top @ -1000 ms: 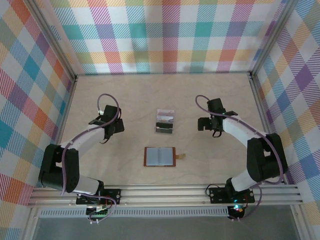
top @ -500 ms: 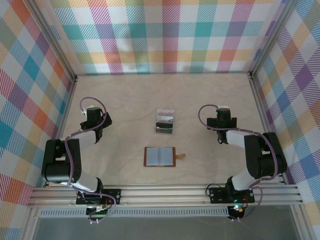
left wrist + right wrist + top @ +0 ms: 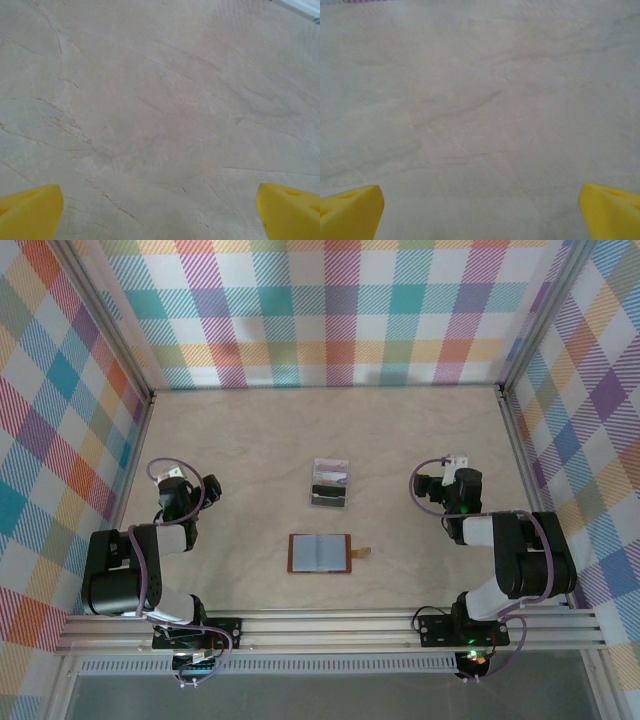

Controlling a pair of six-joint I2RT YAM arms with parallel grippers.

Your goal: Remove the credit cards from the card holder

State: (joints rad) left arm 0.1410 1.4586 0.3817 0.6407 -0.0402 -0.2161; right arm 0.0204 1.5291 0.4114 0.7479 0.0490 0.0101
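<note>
Both arms have folded back toward their bases over the past second, drawing away from the middle of the table. The left gripper now sits near the left wall and the right gripper near the right one, each well apart from the work.

Seen from the wrists, the left gripper and the right gripper are both spread wide, with yellow fingertips at the far corners of the view, bare tabletop between them and nothing held.

The card holder lies open and flat at centre, grey inside up, its snap tab sticking out to the right. The credit cards rest in a small overlapping pile just beyond it, toward the back wall and clear of the leather.

The job looks finished or nearly so, though from overhead it is too small to tell whether a card is left tucked in a pocket. That is probably the main hazard: a stray card would leave the task short. Any return reach carries its own risks. A low sweep could scatter the loose pile or push a card back against the wallet. Thin cards lying flat give fingers little edge and may slide instead of lifting. The unpinned wallet could also skid or flip shut under a one-handed tug.
</note>
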